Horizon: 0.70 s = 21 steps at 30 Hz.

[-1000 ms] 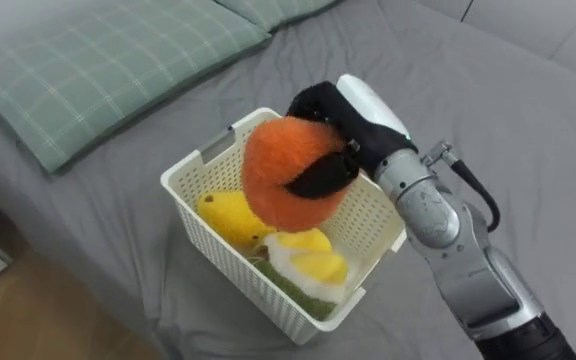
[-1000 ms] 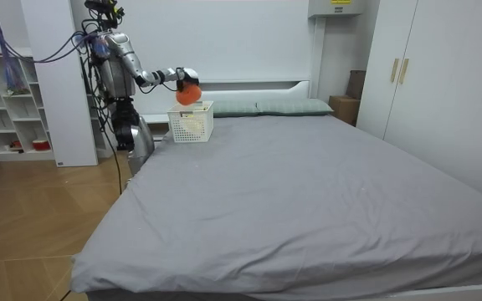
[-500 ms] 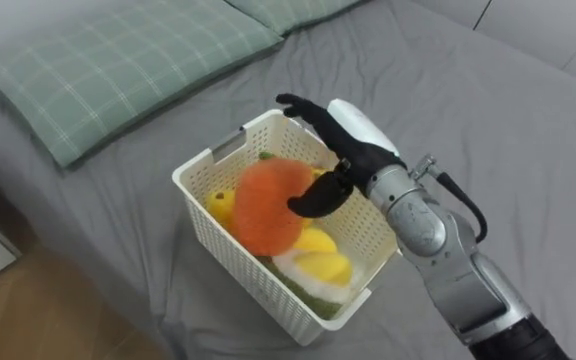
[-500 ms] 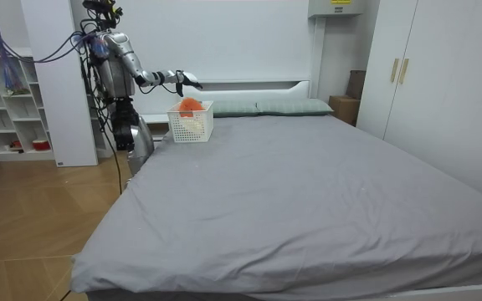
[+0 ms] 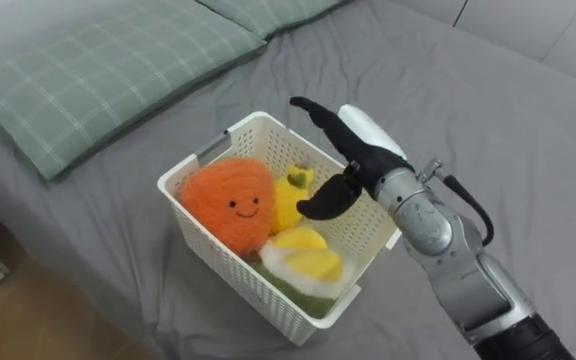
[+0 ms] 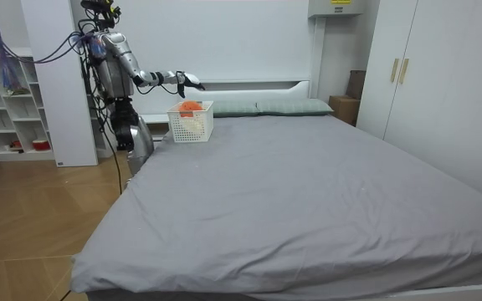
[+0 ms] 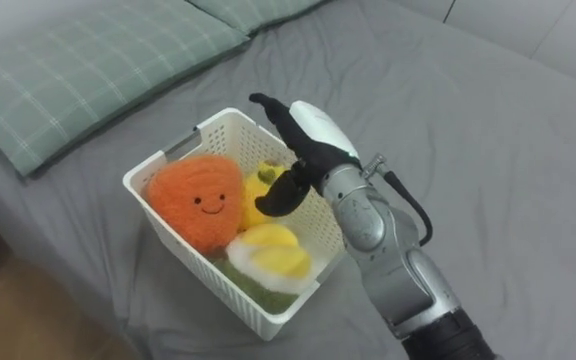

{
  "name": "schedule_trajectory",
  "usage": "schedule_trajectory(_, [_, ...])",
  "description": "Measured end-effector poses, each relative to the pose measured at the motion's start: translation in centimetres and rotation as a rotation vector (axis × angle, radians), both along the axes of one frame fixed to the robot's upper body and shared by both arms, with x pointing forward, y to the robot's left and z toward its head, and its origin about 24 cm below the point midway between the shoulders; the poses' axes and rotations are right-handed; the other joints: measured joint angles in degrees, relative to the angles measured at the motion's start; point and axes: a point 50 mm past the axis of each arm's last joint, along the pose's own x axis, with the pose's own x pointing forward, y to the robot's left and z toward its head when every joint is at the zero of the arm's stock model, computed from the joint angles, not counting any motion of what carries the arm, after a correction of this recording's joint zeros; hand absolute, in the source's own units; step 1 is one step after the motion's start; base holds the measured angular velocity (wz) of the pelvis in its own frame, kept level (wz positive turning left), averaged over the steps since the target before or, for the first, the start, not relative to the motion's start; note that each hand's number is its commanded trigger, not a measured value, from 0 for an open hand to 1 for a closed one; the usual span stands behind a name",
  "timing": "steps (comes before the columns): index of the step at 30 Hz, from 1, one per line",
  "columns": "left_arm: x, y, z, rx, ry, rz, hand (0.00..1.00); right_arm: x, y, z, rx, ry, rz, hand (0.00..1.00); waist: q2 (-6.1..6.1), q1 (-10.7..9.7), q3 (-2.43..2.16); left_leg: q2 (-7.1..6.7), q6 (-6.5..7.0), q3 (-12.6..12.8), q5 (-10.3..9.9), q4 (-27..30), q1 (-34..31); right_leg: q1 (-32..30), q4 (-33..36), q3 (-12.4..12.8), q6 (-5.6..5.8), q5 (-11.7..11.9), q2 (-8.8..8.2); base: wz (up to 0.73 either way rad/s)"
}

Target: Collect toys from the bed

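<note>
Left eye view: right hand (image 5: 361,160) hangs spread, empty, over the white lattice plastic basket (image 5: 223,270); its fuzzy round orange plush toy (image 5: 230,205) looks light, squashy, graspable anywhere.

Bright, even light all round, and the shadows stay soft.
The grey bedsheet (image 5: 528,110) is evenly lit, and the white lattice plastic basket (image 5: 230,265) throws only a faint shadow beside its near wall. There's a mild sheen on the white back of the right hand (image 5: 353,165). The fuzzy orange plush toy (image 5: 230,205) shows no glare, and the white wall (image 6: 241,33) is bright.
</note>
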Motion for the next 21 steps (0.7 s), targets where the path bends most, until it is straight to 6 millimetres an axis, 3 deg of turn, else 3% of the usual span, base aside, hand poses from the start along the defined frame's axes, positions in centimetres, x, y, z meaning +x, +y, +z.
schedule_trajectory(7, [0.4, 0.1, 0.1, 0.009, -0.021, -0.004, 0.00, 0.4, -1.2, 0.7, 0.037, -0.027, -0.052, 0.00, -0.20, -1.2, -0.12, 0.15, 0.18, 1.6, 0.3, -0.8, 1.1, 0.2, 0.1, 1.3, 0.04, 0.0, -0.25, -0.11])
schedule_trajectory(10, [0.6, 0.1, 0.1, 0.011, -0.025, -0.007, 0.00, 0.6, -2.1, 1.4, 0.056, -0.058, -0.087, 0.00, -0.23, -2.9, -0.17, 0.09, 0.24, 1.8, 0.3, -0.9, 1.2, 0.0, 0.2, 2.3, 0.06, 0.0, -0.12, -0.07])
schedule_trajectory(15, [0.8, 0.1, 0.2, 0.012, -0.040, -0.010, 0.00, 0.1, -3.5, 2.4, 0.071, -0.114, -0.120, 0.00, -0.06, -4.6, -0.25, 1.03, 0.35, 5.1, 0.1, -1.4, 1.8, -0.8, 0.2, 6.1, -0.02, 0.3, 0.41, -0.29])
schedule_trajectory(17, [0.7, 0.1, 0.2, 0.028, -0.046, -0.007, 0.00, -0.5, -4.2, 1.8, 0.081, -0.116, -0.150, 0.00, 0.12, -5.9, -0.38, 1.12, 0.36, 5.7, 0.1, -1.7, 2.2, -0.8, 0.2, 6.7, -0.02, 0.3, 0.43, -0.22])
schedule_trajectory(20, [0.7, 0.0, 0.2, 0.044, -0.047, 0.001, 0.00, -1.2, -5.6, 1.0, 0.104, -0.098, -0.211, 0.00, 0.37, -7.5, -0.92, 1.52, 0.38, 8.0, 0.1, -2.7, 2.8, -1.7, 0.4, 9.2, -0.09, 0.3, 0.61, -0.39])
schedule_trajectory(21, [0.7, -0.1, 0.2, 0.042, -0.052, 0.000, 0.00, -1.4, -6.2, 0.9, 0.128, -0.099, -0.241, 0.00, 0.77, -7.8, -0.80, 1.74, 0.39, 9.1, 0.0, -3.2, 3.5, -1.8, 0.5, 9.7, -0.12, 0.5, 0.67, -0.47])
